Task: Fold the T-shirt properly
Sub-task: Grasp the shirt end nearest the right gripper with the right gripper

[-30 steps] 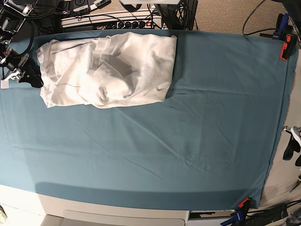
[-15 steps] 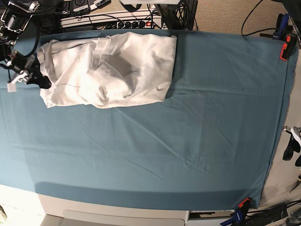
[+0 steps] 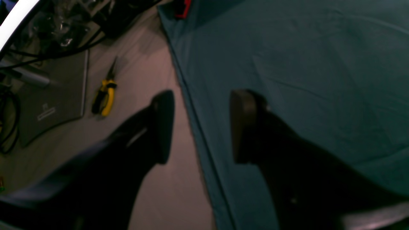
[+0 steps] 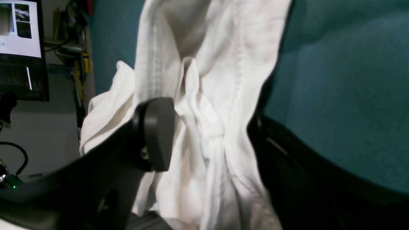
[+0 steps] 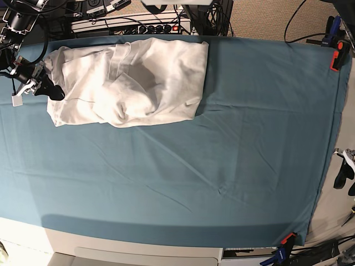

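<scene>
We see the T-shirt bunched at the cloth's far corner, its edge between our right gripper's spread fingers. Our left gripper, fingers apart and empty, hangs over the cloth's edge.

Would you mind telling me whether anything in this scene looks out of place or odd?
The T-shirt lies bunched and wrinkled at the far corner of the teal cloth, not spread flat. The right hand is open around its edge folds. Yellow-handled pliers lie on the bare surface beside the cloth.
</scene>
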`<action>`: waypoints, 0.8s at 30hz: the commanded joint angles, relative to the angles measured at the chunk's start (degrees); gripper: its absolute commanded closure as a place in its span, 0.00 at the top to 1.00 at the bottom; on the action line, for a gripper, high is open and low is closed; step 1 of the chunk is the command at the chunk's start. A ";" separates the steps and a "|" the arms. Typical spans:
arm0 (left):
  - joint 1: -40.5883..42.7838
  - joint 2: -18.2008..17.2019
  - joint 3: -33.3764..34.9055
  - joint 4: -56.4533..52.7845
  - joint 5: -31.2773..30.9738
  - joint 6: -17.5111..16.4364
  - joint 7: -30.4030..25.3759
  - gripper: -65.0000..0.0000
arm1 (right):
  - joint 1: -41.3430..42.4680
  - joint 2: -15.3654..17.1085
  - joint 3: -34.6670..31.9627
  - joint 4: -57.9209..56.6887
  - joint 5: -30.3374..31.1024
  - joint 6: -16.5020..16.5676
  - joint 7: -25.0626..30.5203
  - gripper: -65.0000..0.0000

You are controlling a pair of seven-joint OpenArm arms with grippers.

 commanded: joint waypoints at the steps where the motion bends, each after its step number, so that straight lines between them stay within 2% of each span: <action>1: -1.25 -1.42 -0.52 0.70 -0.17 0.42 -1.27 0.45 | 0.20 1.46 0.22 1.36 -0.38 -0.09 -0.50 0.50; 12: -1.25 -1.42 -0.52 0.70 -0.15 0.42 -1.27 0.45 | -1.75 1.46 -0.50 12.13 -0.38 -0.07 -0.50 0.50; 20: -1.25 -1.42 -0.52 0.70 -0.15 0.42 -1.29 0.45 | -3.54 1.46 -0.48 14.69 -0.38 0.00 -0.50 0.49; 22: -1.25 -1.42 -0.52 0.70 -0.15 0.42 -1.29 0.45 | -3.56 1.46 -0.48 14.69 -0.38 0.20 -0.50 0.36; 24: -1.25 -1.42 -0.52 0.70 -0.17 0.42 -1.31 0.45 | -3.54 1.46 -0.48 14.69 -0.38 0.17 -0.50 0.16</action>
